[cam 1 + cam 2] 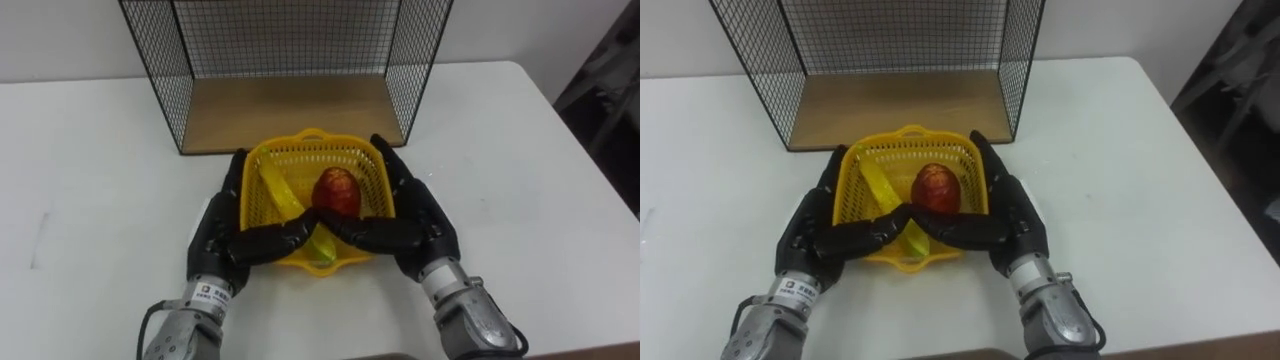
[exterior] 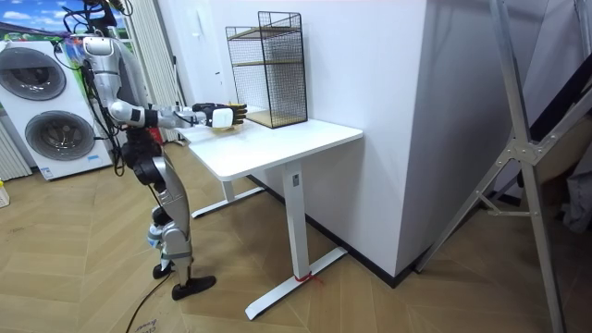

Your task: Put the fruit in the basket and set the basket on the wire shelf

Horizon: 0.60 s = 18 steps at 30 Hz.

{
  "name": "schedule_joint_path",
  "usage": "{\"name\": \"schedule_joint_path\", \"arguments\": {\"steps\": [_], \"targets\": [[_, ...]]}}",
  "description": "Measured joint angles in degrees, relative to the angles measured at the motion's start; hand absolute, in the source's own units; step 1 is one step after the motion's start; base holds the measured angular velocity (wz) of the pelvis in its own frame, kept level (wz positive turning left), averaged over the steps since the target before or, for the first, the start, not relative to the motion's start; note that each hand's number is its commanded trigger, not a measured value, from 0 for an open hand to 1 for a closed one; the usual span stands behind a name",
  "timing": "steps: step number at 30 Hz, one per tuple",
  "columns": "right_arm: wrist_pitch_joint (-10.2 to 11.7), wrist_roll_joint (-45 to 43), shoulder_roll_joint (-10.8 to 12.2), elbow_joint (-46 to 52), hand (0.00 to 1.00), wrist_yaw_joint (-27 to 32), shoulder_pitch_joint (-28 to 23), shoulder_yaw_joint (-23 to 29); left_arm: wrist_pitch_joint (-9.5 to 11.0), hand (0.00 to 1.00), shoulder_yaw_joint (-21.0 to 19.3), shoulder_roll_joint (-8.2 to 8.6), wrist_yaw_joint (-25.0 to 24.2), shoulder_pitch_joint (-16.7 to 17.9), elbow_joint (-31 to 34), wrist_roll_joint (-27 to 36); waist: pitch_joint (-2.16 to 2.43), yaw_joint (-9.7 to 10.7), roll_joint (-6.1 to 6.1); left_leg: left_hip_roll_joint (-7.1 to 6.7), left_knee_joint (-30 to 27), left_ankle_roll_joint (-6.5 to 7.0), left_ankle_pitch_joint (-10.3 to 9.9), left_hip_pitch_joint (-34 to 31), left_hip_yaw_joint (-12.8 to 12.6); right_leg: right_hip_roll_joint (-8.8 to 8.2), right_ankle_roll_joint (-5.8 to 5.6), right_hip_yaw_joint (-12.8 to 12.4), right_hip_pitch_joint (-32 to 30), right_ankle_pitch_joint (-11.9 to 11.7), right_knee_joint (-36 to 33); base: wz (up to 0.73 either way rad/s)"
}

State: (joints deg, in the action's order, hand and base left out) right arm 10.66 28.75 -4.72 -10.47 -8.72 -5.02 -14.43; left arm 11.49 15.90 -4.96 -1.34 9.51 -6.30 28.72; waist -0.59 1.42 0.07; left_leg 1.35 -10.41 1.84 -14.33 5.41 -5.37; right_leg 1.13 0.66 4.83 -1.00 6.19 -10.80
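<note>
A yellow plastic basket (image 1: 345, 150) stands on the white table (image 1: 90, 170) just in front of the black wire shelf (image 1: 165, 60). Inside it lie a yellow banana (image 1: 278, 192) and a red round fruit (image 1: 338, 190). My left hand (image 1: 215, 235) lies along the basket's left side and my right hand (image 1: 420, 215) along its right side. Both thumbs hook over the near rim and meet at its middle. The shelf's wooden bottom board (image 1: 290, 112) is bare, and its open front faces the basket.
The table's right edge (image 1: 590, 150) falls away to a dark area. In the room view I stand at the table's long side with both arms stretched toward the shelf (image 2: 277, 65). Two washing machines (image 2: 46, 111) stand behind me.
</note>
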Motion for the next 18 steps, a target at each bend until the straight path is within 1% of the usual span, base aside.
{"name": "schedule_joint_path", "arguments": {"steps": [4, 8, 10, 13, 17, 18], "targets": [[0.3, 0.1, 0.0, 0.0, 0.00, 0.0, 0.0, 0.0, 0.1, 0.00, 0.1, 0.00, 0.0, 0.0, 0.1, 0.1, -0.05, 0.0, 0.07, 0.03, 0.1, -0.01, 0.0, 0.0, 0.0, 0.07, 0.01, -0.1, -0.1, 0.0, 0.0, 0.00], [1.1, 0.3, 0.1, 0.3, 0.00, 0.5, 0.1, -0.2, 0.1, 0.00, 0.6, -0.13, 0.8, 0.0, 1.4, 1.1, -0.12, 0.0, -0.01, 0.01, 0.1, -0.01, 0.0, 0.0, -0.1, 0.05, 0.00, -0.1, -0.1, 0.0, 0.0, 0.00], [2.0, 0.5, 0.2, 0.6, 0.00, 0.7, 0.3, -0.2, 0.2, 0.00, 0.7, -0.18, 0.9, 0.0, 2.5, 1.1, -0.19, 0.0, -0.11, 0.00, 0.0, -0.01, 0.0, 0.0, -0.3, 0.02, 0.00, -0.2, -0.2, 0.0, 0.1, -0.04], [2.1, 0.5, 0.2, 1.9, 0.00, 1.2, 0.4, -0.2, 0.2, 0.00, 0.7, -0.22, 0.9, 0.0, 3.8, 1.1, -0.20, 0.0, -0.12, 0.02, 0.0, -0.01, 0.0, 0.0, -0.5, 0.00, 0.00, -0.3, -0.2, 0.0, 0.1, -0.03], [2.8, 0.5, 0.2, 4.9, 0.00, 1.8, 0.5, -0.1, 0.3, 0.00, 0.6, -0.23, 1.2, 0.0, 7.3, 1.1, -0.21, 0.0, -0.10, 0.05, 0.0, -0.01, 0.0, 0.1, -0.5, 0.03, 0.00, -0.3, -0.2, 0.0, 0.0, 0.00], [3.2, 0.5, 0.2, 5.7, 0.00, 2.0, 0.7, -0.1, 0.8, 0.00, 0.6, -0.23, 1.2, 0.0, 8.1, 1.1, -0.20, -0.1, -0.09, 0.05, 0.0, -0.01, 0.0, 0.1, -0.5, 0.03, 0.00, -0.3, -0.1, 0.0, -0.1, 0.00]]}}
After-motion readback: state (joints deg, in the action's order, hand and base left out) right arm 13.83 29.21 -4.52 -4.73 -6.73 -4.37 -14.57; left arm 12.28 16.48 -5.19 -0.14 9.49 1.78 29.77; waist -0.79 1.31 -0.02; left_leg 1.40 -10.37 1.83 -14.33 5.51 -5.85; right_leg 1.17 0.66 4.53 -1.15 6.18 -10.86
